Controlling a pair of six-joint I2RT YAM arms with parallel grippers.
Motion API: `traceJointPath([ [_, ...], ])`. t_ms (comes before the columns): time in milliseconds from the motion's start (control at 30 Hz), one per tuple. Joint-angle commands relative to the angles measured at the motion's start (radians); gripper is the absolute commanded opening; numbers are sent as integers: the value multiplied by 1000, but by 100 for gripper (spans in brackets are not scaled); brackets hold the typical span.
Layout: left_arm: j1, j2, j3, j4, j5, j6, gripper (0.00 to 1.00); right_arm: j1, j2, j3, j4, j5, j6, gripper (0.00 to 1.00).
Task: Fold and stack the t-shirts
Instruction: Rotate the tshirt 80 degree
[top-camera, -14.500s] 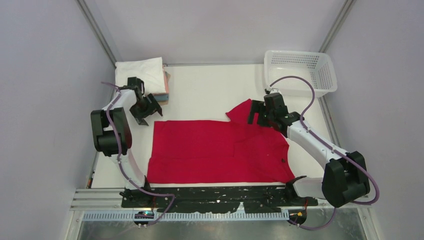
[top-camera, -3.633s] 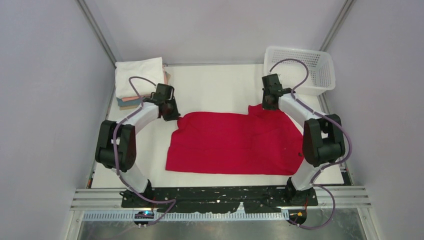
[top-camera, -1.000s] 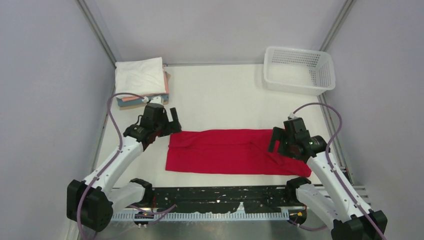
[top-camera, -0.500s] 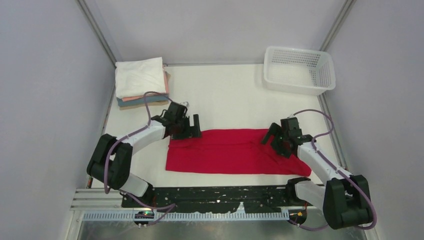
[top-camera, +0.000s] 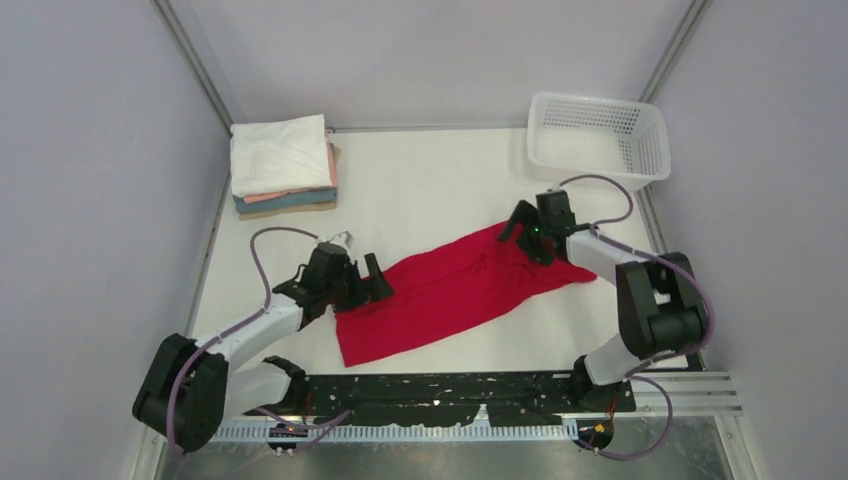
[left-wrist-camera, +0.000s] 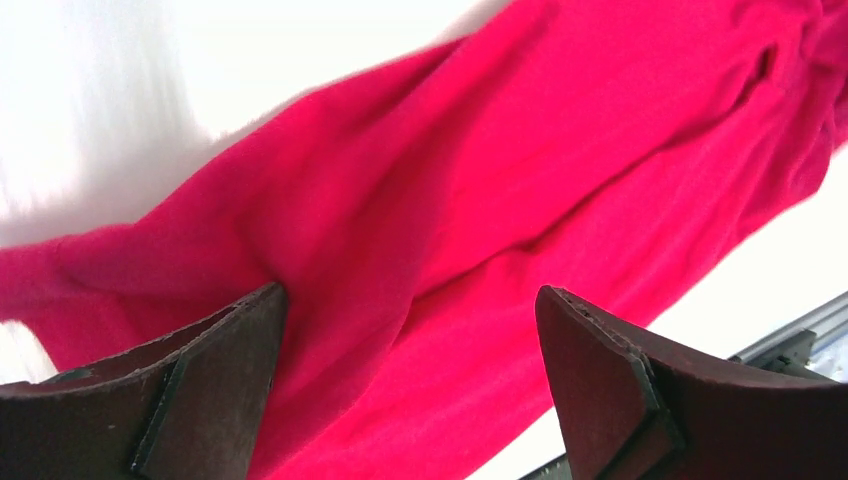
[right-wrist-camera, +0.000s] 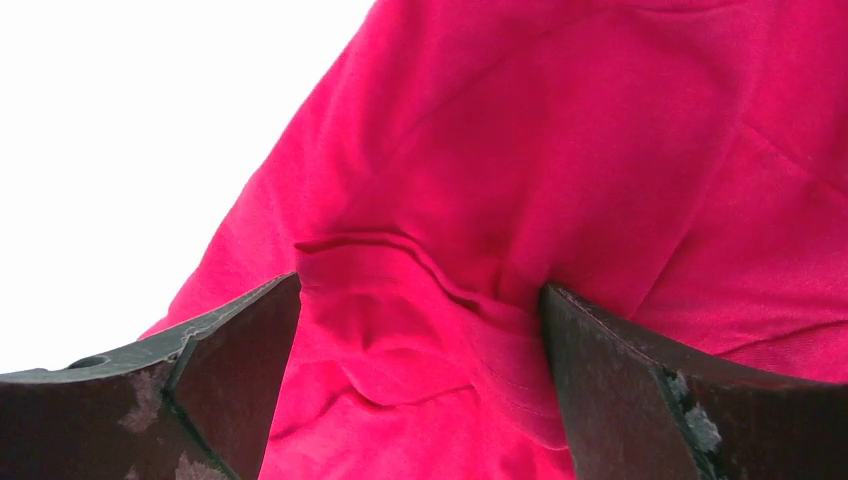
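Note:
The red t-shirt (top-camera: 450, 292) is folded into a long strip and lies slanted on the white table, from near left to far right. My left gripper (top-camera: 372, 283) is open over its left part, with red cloth (left-wrist-camera: 480, 180) between the spread fingers (left-wrist-camera: 200, 380). My right gripper (top-camera: 522, 238) is open over the far right end, its fingers (right-wrist-camera: 620, 380) astride wrinkled red cloth (right-wrist-camera: 560, 150). The folded stack (top-camera: 285, 165), white on top with salmon, teal and tan below, sits at the far left corner.
A white plastic mesh basket (top-camera: 600, 140) stands at the far right corner. The black rail (top-camera: 440, 395) with the arm bases runs along the near edge. Grey walls close in both sides.
The red strip lay level across the table; it now lies slanted, right end farther away. My right gripper moved away and left, my left gripper moved nearer.

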Motion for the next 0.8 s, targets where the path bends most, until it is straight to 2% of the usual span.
traceJointPath([
  [0,-5,-131,-104,-227,-11,-87,98,136,250,204,9,-16,-32,95],
  [133,-6,-248,-106,-324,-60,-102,98,154,453,470,-66,-9,-56,95],
  [167,-6,-271,-125,-309,-66,-122,98,157,482,517,-102,10,-68,95],
  [233,-7,-303,-173,-234,-59,-177,98,161,572,737,-174,9,-116,95],
  [367,-25,-314,-237,-76,-46,-233,98,159,769,1065,-301,-12,-221,95],
  [533,-147,-185,-237,109,-67,-282,98,151,987,1374,-433,-137,-202,95],
  [633,-242,-62,-178,92,-117,-312,96,151,1044,1501,-460,-155,-173,95],
  [767,-382,38,-98,65,-182,-361,95,132,1079,1579,-438,-148,-143,95],
])
